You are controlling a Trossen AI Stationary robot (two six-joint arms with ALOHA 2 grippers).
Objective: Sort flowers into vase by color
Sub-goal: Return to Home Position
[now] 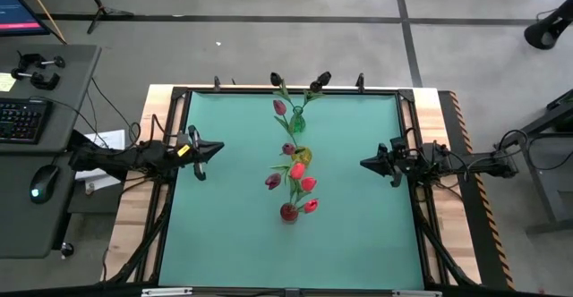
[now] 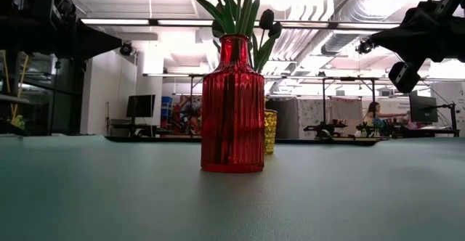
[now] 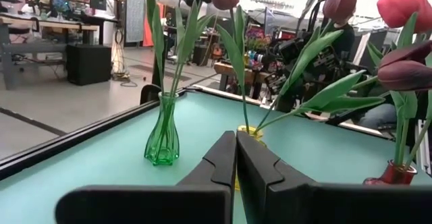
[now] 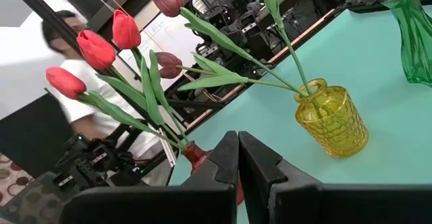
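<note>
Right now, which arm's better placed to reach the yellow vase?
Right, probably: the right claw, shut, sits level with the yellow vase and slightly nearer than the left claw, also shut. Margin is small.

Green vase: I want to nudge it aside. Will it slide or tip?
Probably top-heavy: the green vase is slim with tall stems rising well above it, so a high push could tip it. It looks like glass, so likely slippery and breakable.
</note>
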